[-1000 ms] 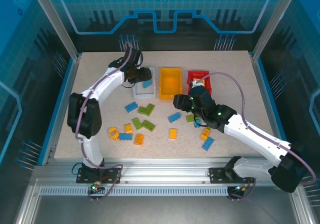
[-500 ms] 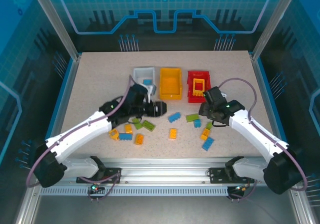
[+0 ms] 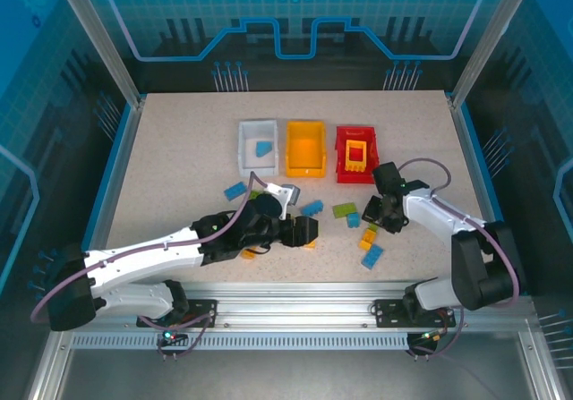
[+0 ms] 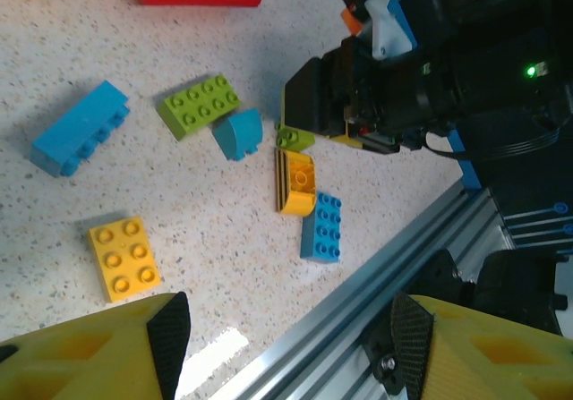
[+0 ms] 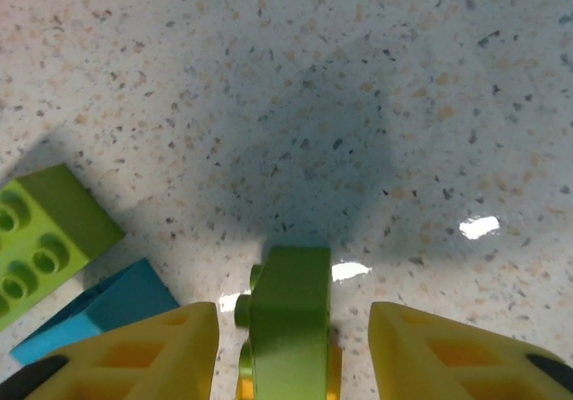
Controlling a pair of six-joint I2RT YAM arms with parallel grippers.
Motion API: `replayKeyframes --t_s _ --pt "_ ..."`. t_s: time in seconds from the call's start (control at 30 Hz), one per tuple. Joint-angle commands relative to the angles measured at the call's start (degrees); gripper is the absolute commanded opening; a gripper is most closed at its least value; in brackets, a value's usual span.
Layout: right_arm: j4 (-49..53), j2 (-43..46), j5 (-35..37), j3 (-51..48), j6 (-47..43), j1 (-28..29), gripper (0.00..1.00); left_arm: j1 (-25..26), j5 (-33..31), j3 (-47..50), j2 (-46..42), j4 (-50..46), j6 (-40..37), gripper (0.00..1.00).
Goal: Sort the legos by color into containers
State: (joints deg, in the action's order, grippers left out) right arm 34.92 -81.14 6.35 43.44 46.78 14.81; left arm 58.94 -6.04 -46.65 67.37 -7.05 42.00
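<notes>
Three bins are set in a row at the far side of the table [image 3: 179, 167]: a white-grey bin [image 3: 242, 149], a yellow-orange bin [image 3: 305, 149] and a red bin [image 3: 355, 177]. One blue brick [image 3: 263, 148] is seen lying in the white-grey bin, and a yellow frame piece [image 3: 355, 154] in the red bin. The other legos [image 3: 371, 256] are spread over the table in front of the bins (blue, green and yellow ones all mixed up). The left gripper [image 4: 289, 342] is held above the legos near the middle of the table. Its fingers are wide apart and nothing is held between them. A yellow brick [image 4: 124, 258] is seen just ahead of it. The right gripper [image 5: 291, 319] is placed around a small green brick [image 5: 288, 284], one finger on each side. A small gap can be seen on both sides, so the brick is not squeezed.
</notes>
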Motion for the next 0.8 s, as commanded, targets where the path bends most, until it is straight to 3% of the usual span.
replayKeyframes --t_s 0.0,0.2,0.4,0.57,0.77 --pt "-2.12 -2.13 -2.33 -0.2 0.82 -1.04 0.42 0.21 -2.26 -1.3 -0.89 0.44 -0.51 0.65" --pt "-0.51 0.36 1.45 0.6 0.84 0.92 0.22 0.15 -5.9 -2.95 -2.58 -3.51 -0.71 0.65" --pt "3.13 4.64 12.18 11.01 -4.04 12.52 0.17 -2.17 -12.81 -7.83 -5.34 -13.78 -0.82 0.64" --pt "0.66 -6.13 10.25 24.13 -8.42 17.93 0.16 -9.04 -12.57 -11.0 -6.55 -18.62 -1.39 0.64" --pt "2.59 -24.8 8.92 44.35 -10.88 19.31 0.16 -16.13 -11.05 -13.13 -7.2 -21.72 -1.57 0.65"
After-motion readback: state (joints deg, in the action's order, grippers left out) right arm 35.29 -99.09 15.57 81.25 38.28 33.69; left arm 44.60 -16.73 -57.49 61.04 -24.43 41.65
